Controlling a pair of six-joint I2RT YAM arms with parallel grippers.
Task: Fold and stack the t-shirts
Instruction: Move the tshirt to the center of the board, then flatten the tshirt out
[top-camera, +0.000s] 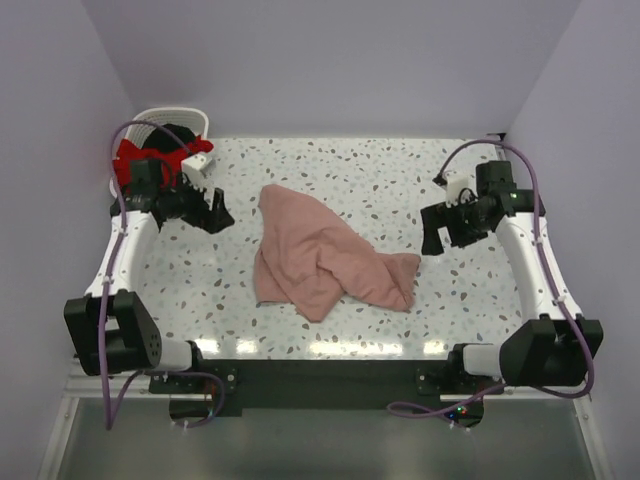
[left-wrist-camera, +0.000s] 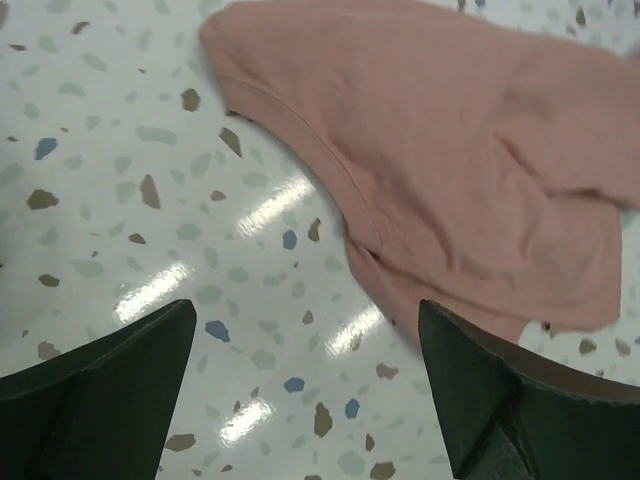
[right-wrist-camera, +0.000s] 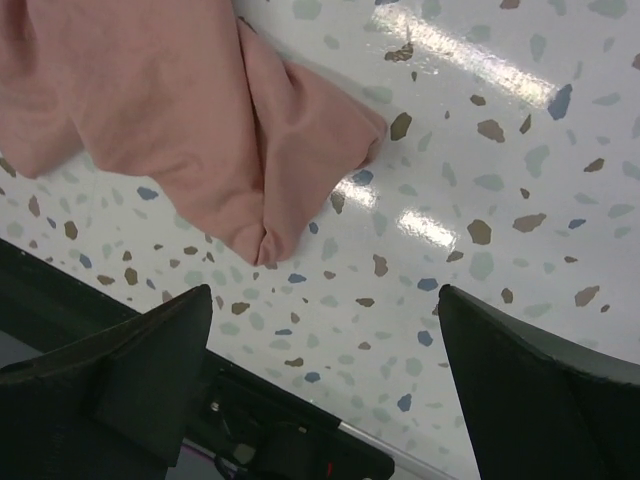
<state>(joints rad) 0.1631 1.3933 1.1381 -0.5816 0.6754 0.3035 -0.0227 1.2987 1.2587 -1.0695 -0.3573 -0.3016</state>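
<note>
A crumpled salmon-pink t-shirt lies in the middle of the speckled table; it also shows in the left wrist view and the right wrist view. A red t-shirt and a black t-shirt sit in the white basket at the back left. My left gripper is open and empty, left of the pink shirt. My right gripper is open and empty, right of the pink shirt. Neither gripper touches cloth.
The white basket stands in the back left corner behind the left arm. Lilac walls close the table on the left, back and right. A dark base rail runs along the near edge between the arm bases.
</note>
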